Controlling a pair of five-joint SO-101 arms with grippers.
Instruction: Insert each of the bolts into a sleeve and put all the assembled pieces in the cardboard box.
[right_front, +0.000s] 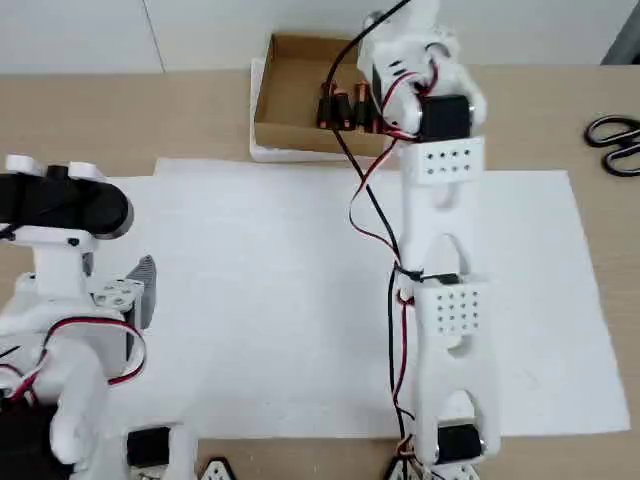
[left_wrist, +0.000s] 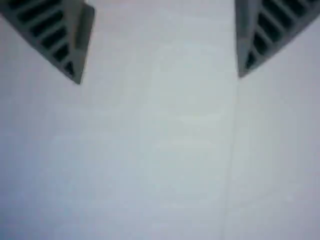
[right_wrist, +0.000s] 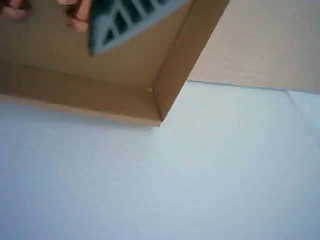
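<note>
The high camera overlooks the light wooden table (right_front: 120, 110). Wrist cameras face down closely; the right shares the brown cardboard box (right_wrist: 172, 70).

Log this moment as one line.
left gripper: fingers open, empty, over white sheet | right gripper: over brown cardboard box | box contents: several copper-and-black assembled pieces

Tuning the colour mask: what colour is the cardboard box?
Plain brown; the cardboard box shows best in the high view.
</note>
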